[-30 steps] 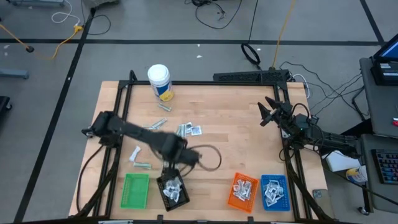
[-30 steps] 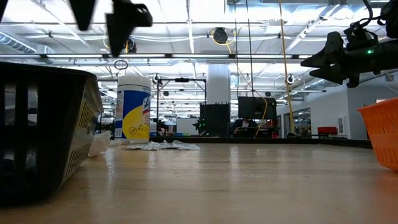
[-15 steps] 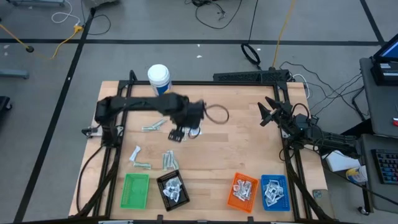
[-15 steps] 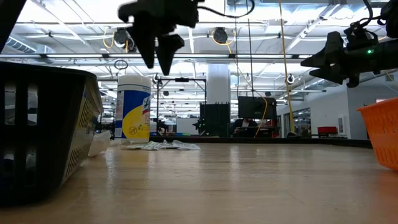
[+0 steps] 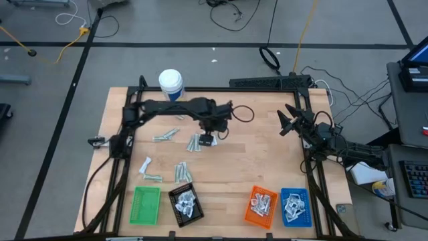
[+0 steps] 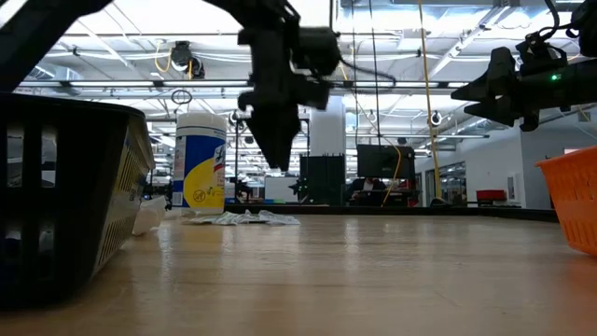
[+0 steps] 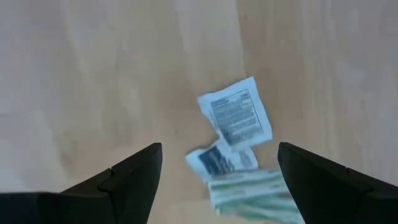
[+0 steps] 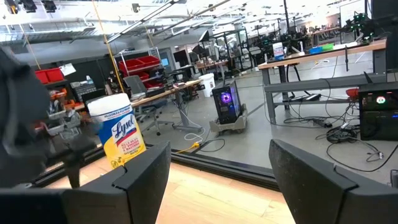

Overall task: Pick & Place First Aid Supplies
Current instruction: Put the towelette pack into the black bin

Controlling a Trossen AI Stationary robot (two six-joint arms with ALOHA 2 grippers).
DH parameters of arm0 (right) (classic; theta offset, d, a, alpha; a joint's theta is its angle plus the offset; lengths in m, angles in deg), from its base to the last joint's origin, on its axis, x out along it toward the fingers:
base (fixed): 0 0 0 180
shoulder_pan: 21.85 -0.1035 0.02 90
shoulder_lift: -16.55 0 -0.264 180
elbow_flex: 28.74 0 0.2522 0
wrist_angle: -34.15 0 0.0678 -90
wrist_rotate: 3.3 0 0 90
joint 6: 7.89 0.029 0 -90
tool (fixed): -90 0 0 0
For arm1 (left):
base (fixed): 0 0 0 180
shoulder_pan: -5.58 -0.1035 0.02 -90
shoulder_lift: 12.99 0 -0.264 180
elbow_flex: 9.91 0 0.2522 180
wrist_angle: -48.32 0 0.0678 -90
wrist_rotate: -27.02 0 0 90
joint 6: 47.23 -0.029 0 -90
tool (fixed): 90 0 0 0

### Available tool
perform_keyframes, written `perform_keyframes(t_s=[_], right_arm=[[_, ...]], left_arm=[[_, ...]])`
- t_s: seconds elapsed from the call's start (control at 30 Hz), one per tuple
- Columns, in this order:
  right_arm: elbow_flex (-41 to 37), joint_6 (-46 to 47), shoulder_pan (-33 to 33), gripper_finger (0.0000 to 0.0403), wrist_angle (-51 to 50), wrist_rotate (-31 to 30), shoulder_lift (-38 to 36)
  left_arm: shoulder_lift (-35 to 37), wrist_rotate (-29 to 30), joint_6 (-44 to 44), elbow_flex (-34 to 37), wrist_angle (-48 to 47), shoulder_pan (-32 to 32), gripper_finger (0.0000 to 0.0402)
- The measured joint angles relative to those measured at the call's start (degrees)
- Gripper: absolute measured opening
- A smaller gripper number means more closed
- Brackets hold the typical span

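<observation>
My left gripper (image 7: pixel 219 149) hangs open over the middle of the table (image 5: pixel 254 161), fingers pointing down. Below it, between the fingers and clear of them, lie two white-and-blue sachets (image 7: pixel 236 117) and a pale green strip (image 7: pixel 249 190), flat on the wood. The high view shows this gripper (image 5: pixel 208 131) above that small pile (image 5: pixel 196 142). More first aid supplies lie loose to the left (image 5: pixel 167 135) and nearer the front (image 5: pixel 180 172). My right gripper (image 5: pixel 287 122) waits open at the table's right side, held level above it.
A white bottle with a yellow label (image 5: pixel 171 86) stands at the far left. Along the near edge sit a green tray (image 5: pixel 146 204), a black tray (image 5: pixel 185 204), an orange tray (image 5: pixel 261 204) and a blue tray (image 5: pixel 295 204); the last three hold packets.
My left gripper has swung from above the black tray at the near edge toward the far side and a little right, ending over the pile at mid-table. It has come down somewhat and stayed open.
</observation>
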State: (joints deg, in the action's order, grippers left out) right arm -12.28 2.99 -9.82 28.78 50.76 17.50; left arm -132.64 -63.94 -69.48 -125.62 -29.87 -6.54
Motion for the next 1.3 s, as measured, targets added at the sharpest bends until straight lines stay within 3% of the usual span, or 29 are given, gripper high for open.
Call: perform_keyframes(t_s=[0.3, 0.6, 0.77, 1.07, 1.3], right_arm=[[0.0, 0.0, 0.0, 0.0267, 0.0, 0.0, 0.0], [0.0, 0.0, 0.0, 0.0267, 0.0, 0.0, 0.0], [0.0, 0.0, 0.0, 0.0267, 0.0, 0.0, 0.0], [0.0, 0.0, 0.0, 0.0267, 0.0, 0.0, 0.0], [0.0, 0.0, 0.0, 0.0267, 0.0, 0.0, 0.0]], left_arm=[[-8.6, -1.8, 3.0, 0.0, 1.2, 0.1, 0.0324], [-10.3, -0.2, 2.3, -0.1, 2.1, 0.2, 0.0307], [-10.4, -0.2, -0.3, 0.0, 3.5, 0.4, 0.0227], [-9.3, -0.8, 0.0, 0.1, 3.9, 0.4, 0.0017], [-3.5, -0.3, 0.9, -0.5, 1.4, 0.4, 0.0011]])
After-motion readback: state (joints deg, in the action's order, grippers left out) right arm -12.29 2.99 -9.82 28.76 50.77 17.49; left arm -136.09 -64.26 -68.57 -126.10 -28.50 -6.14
